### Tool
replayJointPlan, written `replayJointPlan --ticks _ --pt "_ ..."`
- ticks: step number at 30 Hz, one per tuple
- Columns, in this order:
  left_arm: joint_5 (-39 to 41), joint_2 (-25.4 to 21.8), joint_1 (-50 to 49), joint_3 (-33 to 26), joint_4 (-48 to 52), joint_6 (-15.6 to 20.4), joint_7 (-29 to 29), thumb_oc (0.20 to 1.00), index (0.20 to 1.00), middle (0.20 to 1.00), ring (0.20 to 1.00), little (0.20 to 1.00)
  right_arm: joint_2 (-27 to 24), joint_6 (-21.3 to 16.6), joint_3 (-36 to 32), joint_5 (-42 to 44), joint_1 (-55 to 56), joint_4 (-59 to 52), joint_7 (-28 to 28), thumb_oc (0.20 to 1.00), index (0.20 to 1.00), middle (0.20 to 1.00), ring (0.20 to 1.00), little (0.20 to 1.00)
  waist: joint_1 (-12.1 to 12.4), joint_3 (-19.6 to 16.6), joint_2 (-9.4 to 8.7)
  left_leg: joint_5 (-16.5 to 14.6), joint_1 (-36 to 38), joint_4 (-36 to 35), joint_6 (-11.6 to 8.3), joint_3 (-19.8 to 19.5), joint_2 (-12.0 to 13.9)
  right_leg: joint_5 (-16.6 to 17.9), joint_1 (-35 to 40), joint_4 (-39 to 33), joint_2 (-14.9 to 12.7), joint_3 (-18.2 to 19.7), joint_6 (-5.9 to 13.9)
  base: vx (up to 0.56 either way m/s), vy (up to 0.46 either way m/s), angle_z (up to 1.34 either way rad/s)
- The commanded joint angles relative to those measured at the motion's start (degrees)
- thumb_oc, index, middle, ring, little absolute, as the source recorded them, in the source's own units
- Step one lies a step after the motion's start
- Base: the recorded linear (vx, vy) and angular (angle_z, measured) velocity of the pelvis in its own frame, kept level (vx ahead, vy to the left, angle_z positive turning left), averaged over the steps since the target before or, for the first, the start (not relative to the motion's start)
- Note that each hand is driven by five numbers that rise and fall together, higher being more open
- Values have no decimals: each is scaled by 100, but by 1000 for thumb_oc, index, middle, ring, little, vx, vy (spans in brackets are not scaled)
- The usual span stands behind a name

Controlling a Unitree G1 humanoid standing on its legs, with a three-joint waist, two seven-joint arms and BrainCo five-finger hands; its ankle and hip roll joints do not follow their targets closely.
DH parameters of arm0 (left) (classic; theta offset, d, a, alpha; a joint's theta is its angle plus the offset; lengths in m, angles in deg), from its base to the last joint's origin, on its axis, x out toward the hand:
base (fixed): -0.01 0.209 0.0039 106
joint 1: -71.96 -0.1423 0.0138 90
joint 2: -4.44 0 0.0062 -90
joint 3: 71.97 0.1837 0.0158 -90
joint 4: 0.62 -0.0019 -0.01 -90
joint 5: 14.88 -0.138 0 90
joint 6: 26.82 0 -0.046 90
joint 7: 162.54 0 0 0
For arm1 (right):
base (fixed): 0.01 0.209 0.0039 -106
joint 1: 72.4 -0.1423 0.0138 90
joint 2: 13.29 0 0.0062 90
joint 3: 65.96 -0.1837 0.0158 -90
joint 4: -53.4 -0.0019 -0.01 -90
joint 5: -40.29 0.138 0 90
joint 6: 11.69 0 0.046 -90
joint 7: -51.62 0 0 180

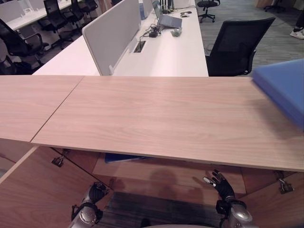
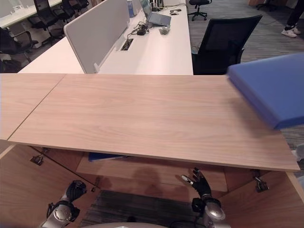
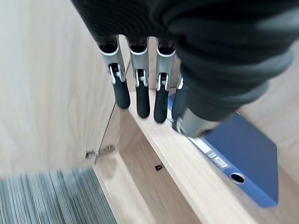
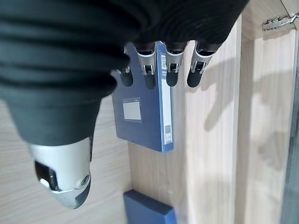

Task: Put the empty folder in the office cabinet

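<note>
**Blue folder shelved, both hands free**

Blue folder lying flat on the wooden cabinet shelf, spine outward, below the pale woodgrain worktop. Left hand and right hand low before the open cabinet, right fingers spread, left fingers half closed, holding nothing. Second blue folder in the air above the worktop's right end: smooth rigid board. Hinged doors open wide, matt laminate.

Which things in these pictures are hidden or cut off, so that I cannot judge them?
- Folder in cabinet: eye views, the wooden top hides most of it.
- Folder above the top: cut by the right edge.
- Whether the folder is empty: it lies closed.
- Left hand: eye views, fingers hidden.
</note>
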Motion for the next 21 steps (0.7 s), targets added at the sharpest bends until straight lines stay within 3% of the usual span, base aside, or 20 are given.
replayJointPlan --ticks 1,21 --pt "-489 -409 342 -76 -188 123 350 200 200 200 200 200 96 -401 107 55 70 -364 -100 1000 1000 1000 1000 1000 41 -204 -346 -214 -35 14 -7 -147 -163 299 -332 72 -284 622 523 0 0 0" --pt "-760 -1031 1851 319 -738 -52 403 200 200 200 200 200 -65 -456 350 83 36 -842 -74 1000 1000 1000 1000 1000 -178 135 -663 -68 -653 14 -10 -233 -17 334 -968 112 -175 665 467 -30 -7 0"
